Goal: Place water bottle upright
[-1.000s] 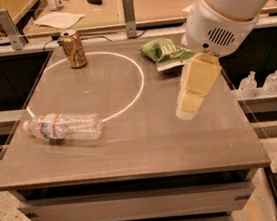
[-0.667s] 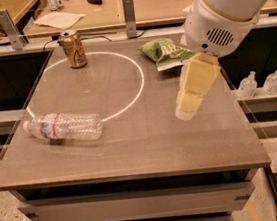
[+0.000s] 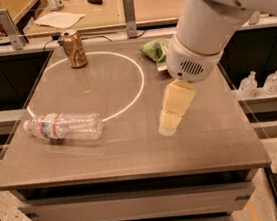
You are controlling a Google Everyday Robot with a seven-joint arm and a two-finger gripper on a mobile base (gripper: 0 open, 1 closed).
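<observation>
One water bottle [image 3: 65, 127] lies on its side near the left front of the counter [image 3: 133, 153], cap pointing left, well apart from the claw [image 3: 170, 123], which hangs low over the right half. Whether the claw is wide or narrow we cannot tell. We see a gold-brown can [image 3: 74, 49] upright at the back; a green bag [image 3: 154, 50] lies beside the arm.

clear ribbed plastic water bottle [image 3: 65, 127], glossy metal can [image 3: 74, 49], smooth matt surface [image 3: 133, 153], matt plastic end effector [image 3: 170, 123] right of centre
</observation>
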